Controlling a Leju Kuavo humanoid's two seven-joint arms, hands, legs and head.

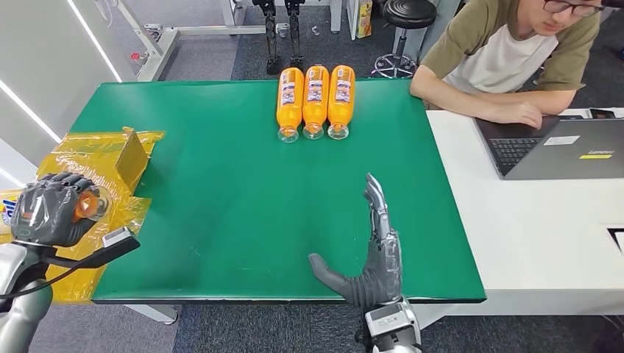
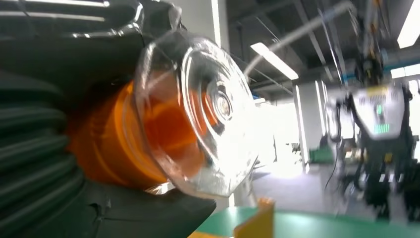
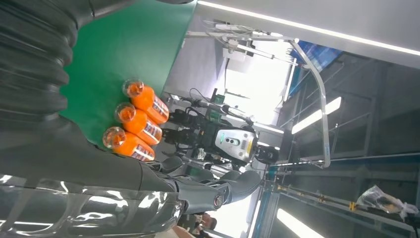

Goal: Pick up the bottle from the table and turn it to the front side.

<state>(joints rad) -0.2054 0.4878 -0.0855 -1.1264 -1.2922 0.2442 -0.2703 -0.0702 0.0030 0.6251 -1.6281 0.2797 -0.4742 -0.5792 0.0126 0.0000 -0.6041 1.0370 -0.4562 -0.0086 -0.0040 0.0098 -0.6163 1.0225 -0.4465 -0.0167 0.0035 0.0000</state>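
My left hand (image 1: pixel 51 208) is off the table's left edge, gripping an orange bottle (image 1: pixel 90 204) whose clear cap points toward the table. The left wrist view shows that bottle (image 2: pixel 168 119) up close, wrapped by dark fingers (image 2: pixel 44 163). Three orange bottles (image 1: pixel 315 99) lie side by side at the far middle of the green table (image 1: pixel 221 191), labels up; in the right wrist view these bottles (image 3: pixel 133 126) appear with their clear caps toward the camera. My right hand (image 1: pixel 368 254) hovers over the table's near edge, fingers straight and apart, holding nothing.
A yellow cardboard box (image 1: pixel 110 165) wrapped in film sits at the table's left edge beside my left hand. A person (image 1: pixel 515 59) sits at the far right with a laptop (image 1: pixel 559 147) on a white table (image 1: pixel 530 235). A stool (image 1: pixel 408 29) stands behind.
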